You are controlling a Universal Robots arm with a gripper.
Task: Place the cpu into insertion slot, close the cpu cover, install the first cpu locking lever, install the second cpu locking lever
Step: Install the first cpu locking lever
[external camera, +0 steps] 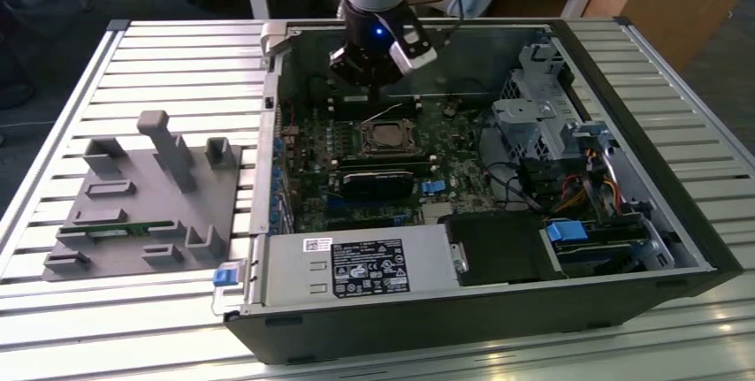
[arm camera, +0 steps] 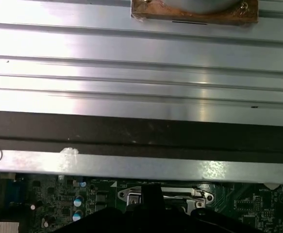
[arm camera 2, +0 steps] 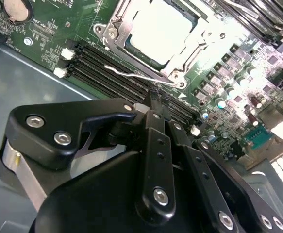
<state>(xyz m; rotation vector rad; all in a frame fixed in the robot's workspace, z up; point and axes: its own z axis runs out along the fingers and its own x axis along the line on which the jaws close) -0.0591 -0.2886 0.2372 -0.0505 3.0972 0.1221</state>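
Note:
The cpu (arm camera 2: 161, 30) lies flat in its socket on the green motherboard, its pale metallic top showing through the window of the cpu cover (arm camera 2: 116, 25), which rests down around it. In the exterior view the cpu (external camera: 387, 139) sits mid-board. A thin wire locking lever (arm camera 2: 131, 75) juts out along the socket's side nearest my gripper, unlatched. My gripper (arm camera 2: 153, 99) hangs just short of that lever, black fingers pressed together with nothing between them. In the exterior view the gripper (external camera: 373, 76) hovers over the board behind the socket. The first wrist view shows the socket (arm camera: 166, 195) beyond the gripper (arm camera: 151, 193).
Memory slots (arm camera 2: 107, 65) run beside the socket under the gripper. The open computer case (external camera: 660, 178) holds a power supply (external camera: 354, 268), drive cages (external camera: 537, 125) and cables. A grey fixture block (external camera: 141, 204) stands on the slatted table at the exterior view's left.

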